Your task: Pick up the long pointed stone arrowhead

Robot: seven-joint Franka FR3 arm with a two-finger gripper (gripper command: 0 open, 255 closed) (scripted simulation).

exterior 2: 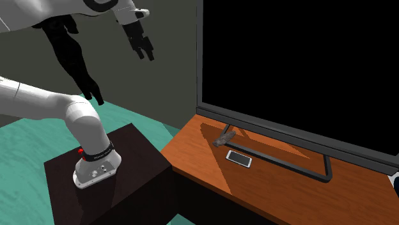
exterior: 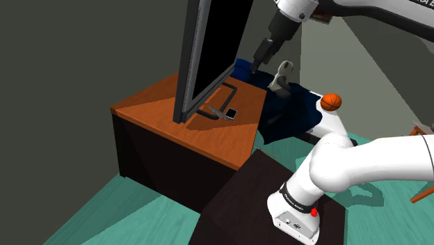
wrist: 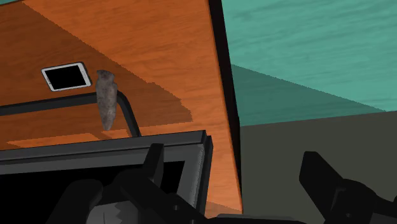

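nearest in the shoulder view, the dark stand [exterior: 250,202] holds the white arm's base and sits closer than the monitor [exterior: 215,42], on teal floor. past the stand is the orange wood surface [exterior: 153,104] that the monitor stands on. on this surface, in front of the monitor's black screen, a white-rimmed phone [exterior 2: 239,158] lies flat with its dark face up. just beside the phone and a little closer to the monitor lies the grey arrowhead [exterior 2: 224,137], long and pointed, flat on the surface at one corner of the monitor's dark base frame [wrist: 130,118]. in the wrist view the arrowhead overlaps the bend of that frame's bar, but i cannot tell whether the two touch. higher and farther off, the black claw [exterior: 256,68] hangs in the air by the monitor's side edge, well apart from the arrowhead. its two fingers are spread wide, released, with nothing between them. beyond the monitor in the shoulder view sits an orange ball [exterior: 332,101].
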